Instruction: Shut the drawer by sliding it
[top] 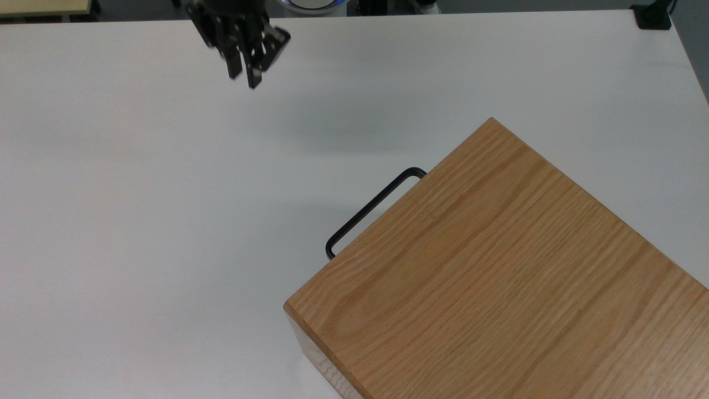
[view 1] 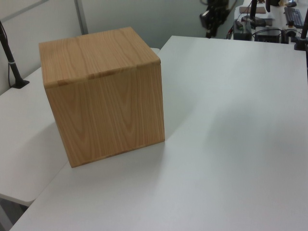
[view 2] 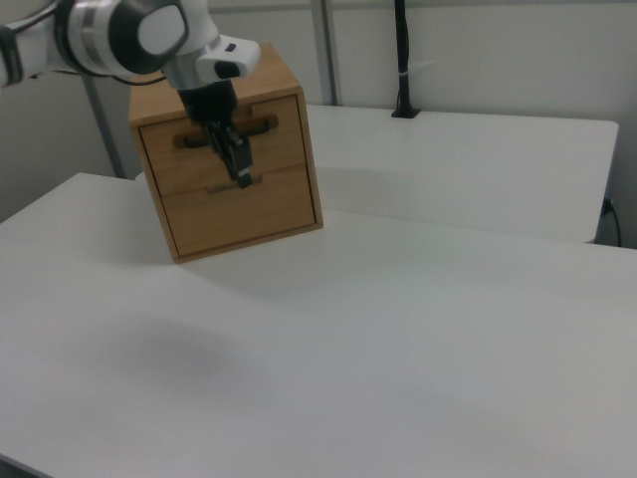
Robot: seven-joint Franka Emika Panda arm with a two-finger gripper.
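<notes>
Upper left of the top view, the gripper (top: 243, 75), fingers partly open around nothing, is hanging well apart from the drawer (view 2: 221, 144), apparently flush; best leaving it alone.

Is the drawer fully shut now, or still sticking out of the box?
Shut. In the right view the drawer front sits flush with the box; only its handle protrudes in the top view.

One wooden box (top: 498, 277), two drawers (view 2: 224, 134), one handle (top: 372, 208), one claw (top: 243, 69), one table (top: 138, 221).
</notes>
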